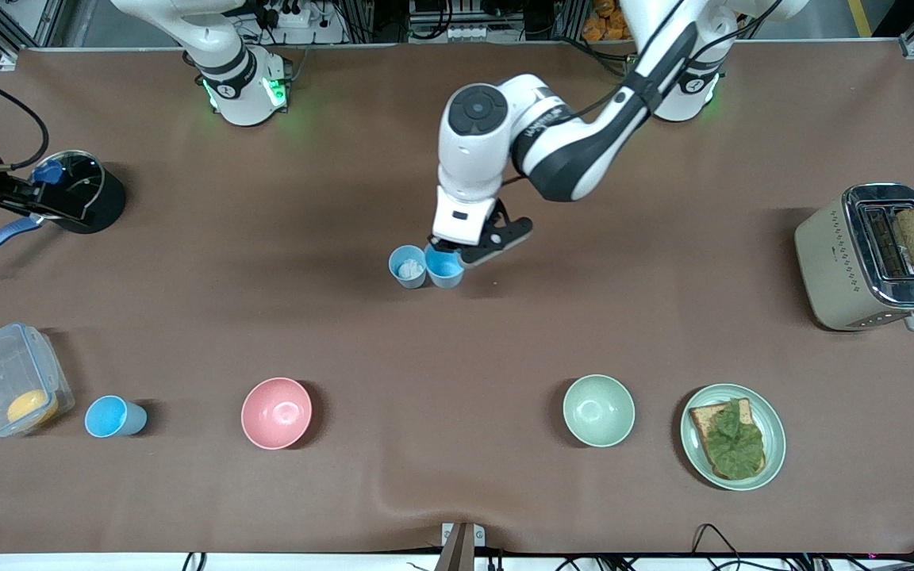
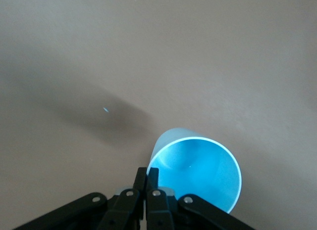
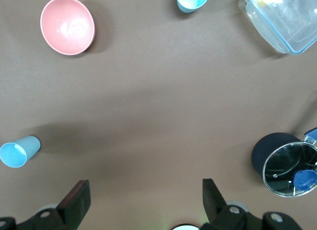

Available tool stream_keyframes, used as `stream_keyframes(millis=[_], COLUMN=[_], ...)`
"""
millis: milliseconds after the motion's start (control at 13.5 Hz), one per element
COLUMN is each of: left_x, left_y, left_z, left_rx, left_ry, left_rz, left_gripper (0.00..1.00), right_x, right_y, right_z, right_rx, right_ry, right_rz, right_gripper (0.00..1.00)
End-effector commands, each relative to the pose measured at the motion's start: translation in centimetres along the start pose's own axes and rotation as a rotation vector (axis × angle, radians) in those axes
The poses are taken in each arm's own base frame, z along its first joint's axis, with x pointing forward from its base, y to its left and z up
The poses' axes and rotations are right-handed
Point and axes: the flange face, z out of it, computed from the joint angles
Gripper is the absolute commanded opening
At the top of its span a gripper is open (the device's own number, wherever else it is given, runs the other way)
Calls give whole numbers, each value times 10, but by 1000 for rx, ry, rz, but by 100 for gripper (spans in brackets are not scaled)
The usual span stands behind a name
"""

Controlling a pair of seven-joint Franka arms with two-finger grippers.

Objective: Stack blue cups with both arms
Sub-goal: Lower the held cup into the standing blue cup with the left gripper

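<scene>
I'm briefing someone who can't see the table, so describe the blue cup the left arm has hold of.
Mid-table, the left gripper is shut on the rim of a blue cup. It is held in the air near another blue cup that lies toward the right arm's end. The held cup's inside is plain bright blue; its neighbour's is whitish.

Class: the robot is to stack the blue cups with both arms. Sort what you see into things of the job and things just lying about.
Of the job:
- held blue cup, rim pinched by the shut left gripper
- blue cup near it
- blue cup by the container
- right gripper, open, waiting

Lying about:
- pink bowl
- green bowl
- toaster
- sandwich plate
- plastic container
- black pot
</scene>
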Motion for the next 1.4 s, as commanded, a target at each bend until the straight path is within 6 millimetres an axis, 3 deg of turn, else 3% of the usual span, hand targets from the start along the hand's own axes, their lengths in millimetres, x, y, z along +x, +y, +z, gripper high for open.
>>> stream_keyframes(millis=[0,517,1035,1109,1183,1257,1330], left_x=[-20,-53,-65,-65,-63,-58,-52], left_y=[18,27,25,25,25,26,26], left_z=[15,44,58,59,57,51,42], left_rx=[-23,-58,-39,-38,-41,-48,-57], left_ry=[6,19,18,18,20,24,30], left_rz=[-19,-28,-34,-34,-34,-42,-48], left_gripper=[0,0,0,33,78,100,100], right_x=[-5,1,1,1,1,1,1], right_y=[7,18,17,18,18,18,18], right_z=[-12,-16,-16,-16,-16,-17,-17], right_rx=[-8,-11,-11,-11,-11,-11,-9], right_ry=[27,71,69,71,71,72,72], right_rz=[3,-17,-18,-16,-16,-16,-18], right_gripper=[100,100,100,100,100,100,100])
